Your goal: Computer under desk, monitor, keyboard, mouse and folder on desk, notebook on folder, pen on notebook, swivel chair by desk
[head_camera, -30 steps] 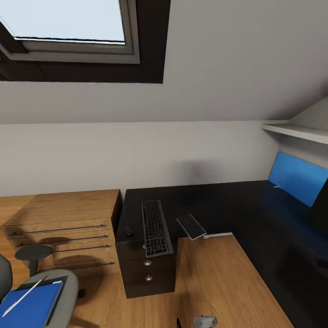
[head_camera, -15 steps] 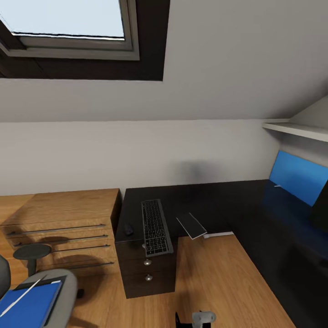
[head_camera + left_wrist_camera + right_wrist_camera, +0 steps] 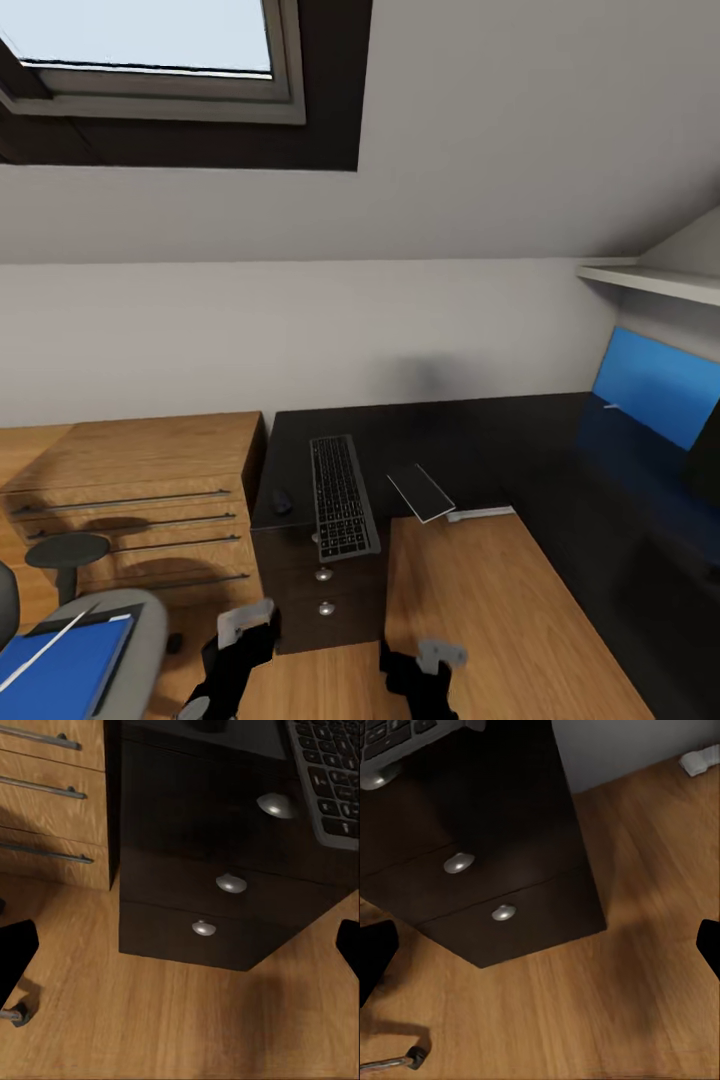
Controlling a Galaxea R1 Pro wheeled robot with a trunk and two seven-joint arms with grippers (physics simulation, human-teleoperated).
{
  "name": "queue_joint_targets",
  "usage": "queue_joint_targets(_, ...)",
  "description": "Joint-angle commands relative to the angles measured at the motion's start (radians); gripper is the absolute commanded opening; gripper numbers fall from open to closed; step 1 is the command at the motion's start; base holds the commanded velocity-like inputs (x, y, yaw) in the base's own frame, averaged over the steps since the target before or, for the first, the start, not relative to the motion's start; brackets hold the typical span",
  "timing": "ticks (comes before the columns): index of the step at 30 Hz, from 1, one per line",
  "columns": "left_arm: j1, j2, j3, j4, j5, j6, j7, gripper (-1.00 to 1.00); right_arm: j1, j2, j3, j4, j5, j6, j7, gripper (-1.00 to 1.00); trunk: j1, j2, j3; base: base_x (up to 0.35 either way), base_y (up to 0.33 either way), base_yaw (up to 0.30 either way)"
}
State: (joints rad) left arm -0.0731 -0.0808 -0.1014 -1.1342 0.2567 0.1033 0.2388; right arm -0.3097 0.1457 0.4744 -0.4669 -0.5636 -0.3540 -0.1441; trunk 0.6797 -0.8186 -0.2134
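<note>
Hovering low over the wood floor [image 3: 500,620], the left pincer [image 3: 245,625] and right pincer [image 3: 432,660] both hang empty, fingers spread wide apart in the wrist views, facing the black drawer unit [image 3: 225,870]. Up on the surface [image 3: 440,440] the keyboard [image 3: 341,497] overhangs the front edge, the mouse [image 3: 283,501] just beside it. Risk, I'd say: an arm rising could clip that overhang and tip the keyboard off. Off to the left, the swivel chair [image 3: 150,625] carries the folder [image 3: 60,668], with the pen [image 3: 45,650] lying across it. Drawers are closed, so their contents are unknown.
</note>
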Motion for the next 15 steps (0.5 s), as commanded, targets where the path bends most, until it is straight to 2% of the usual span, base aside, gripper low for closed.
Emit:
queue_joint_targets(1, 0.005, 0.001, -0.001, -0.038, 0.009, 0.037, 0.007, 1.0, -0.003, -0.001, 0.005, -0.018, -0.024, 0.011, -0.007, 1.0, 0.004, -0.008, -0.005, 0.0, 0.0, 0.0)
queue_joint_targets(3, 0.012, 0.001, 0.004, -0.095, 0.009, 0.086, 0.007, 1.0, -0.005, -0.002, -0.001, -0.057, -0.059, 0.046, -0.005, 1.0, 0.012, -0.022, -0.011, 0.0, 0.0, 0.0)
queue_joint_targets(4, 0.017, 0.001, 0.016, -0.136, 0.01, 0.117, 0.008, 1.0, -0.007, -0.005, -0.005, -0.1, -0.096, 0.086, -0.005, 1.0, 0.016, -0.029, -0.014, 0.0, 0.0, 0.0)
queue_joint_targets(7, 0.021, 0.001, 0.046, -0.172, 0.01, 0.144, 0.008, 1.0, -0.008, -0.014, -0.013, -0.164, -0.158, 0.153, -0.004, 1.0, 0.027, -0.05, -0.024, 0.0, 0.0, 0.0)
queue_joint_targets(8, 0.023, 0.0, 0.068, -0.186, 0.01, 0.155, 0.007, 1.0, -0.008, -0.022, -0.024, -0.207, -0.205, 0.2, -0.004, 1.0, 0.031, -0.057, -0.027, 0.0, 0.0, 0.0)
queue_joint_targets(9, 0.024, 0.001, 0.078, -0.19, 0.01, 0.158, 0.007, 1.0, -0.009, -0.028, -0.032, -0.227, -0.231, 0.224, -0.003, 1.0, 0.035, -0.064, -0.03, 0.0, 0.0, 0.0)
queue_joint_targets(11, 0.026, 0.001, 0.109, -0.198, 0.01, 0.167, 0.007, 1.0, -0.009, -0.045, -0.079, -0.305, -0.337, 0.328, -0.002, 1.0, 0.042, -0.078, -0.036, 0.0, 0.0, 0.0)
queue_joint_targets(12, 0.026, 0.003, 0.143, -0.201, 0.01, 0.17, 0.006, 1.0, -0.012, -0.053, -0.135, -0.37, -0.442, 0.442, 0.0, 1.0, 0.046, -0.085, -0.039, 0.0, 0.0, 0.0)
queue_joint_targets(13, 0.027, 0.004, 0.152, -0.202, 0.009, 0.17, 0.006, 1.0, -0.013, -0.054, -0.149, -0.385, -0.466, 0.468, 0.0, 1.0, 0.05, -0.092, -0.042, 0.0, 0.0, 0.0)
queue_joint_targets(14, 0.028, 0.005, 0.167, -0.202, 0.009, 0.171, 0.006, 1.0, -0.015, -0.056, -0.177, -0.41, -0.511, 0.517, 0.002, 1.0, 0.054, -0.099, -0.045, 0.0, 0.0, 0.0)
queue_joint_targets(15, 0.028, 0.005, 0.172, -0.203, 0.008, 0.17, 0.006, 1.0, -0.016, -0.056, -0.19, -0.421, -0.532, 0.538, 0.002, 1.0, 0.058, -0.106, -0.049, 0.0, 0.0, 0.0)
